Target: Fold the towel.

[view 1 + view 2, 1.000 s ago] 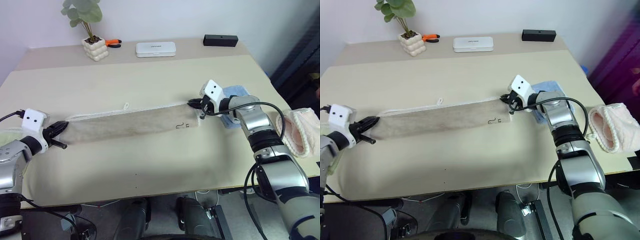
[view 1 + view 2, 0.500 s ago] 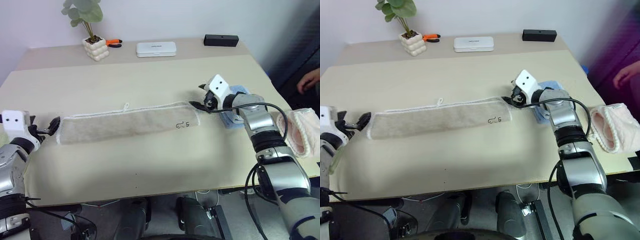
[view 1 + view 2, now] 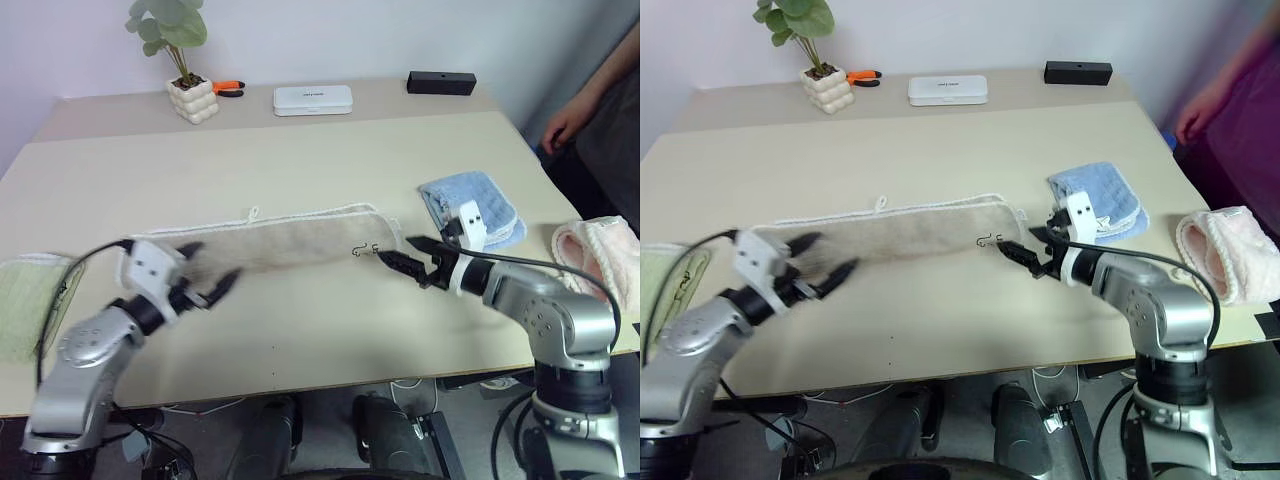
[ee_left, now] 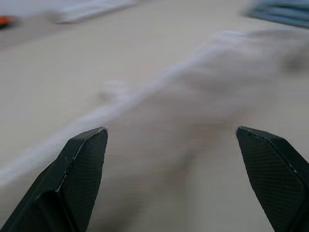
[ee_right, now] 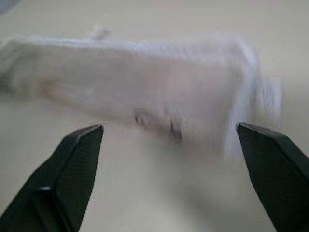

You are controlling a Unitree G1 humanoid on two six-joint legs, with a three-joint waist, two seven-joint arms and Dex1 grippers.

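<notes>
Both arms are cased in rounded silver-grey metal segments with darker bands at the joints. A black cable runs in a loose loop along each forearm to the wrist. Each wrist carries a small white box with two dark dots on its face. The left gripper [image 3: 205, 275] and the right gripper [image 3: 402, 255] each have two black, tapering fingers [image 4: 79, 171] whose inner faces bear a fine cross-hatched texture.
</notes>
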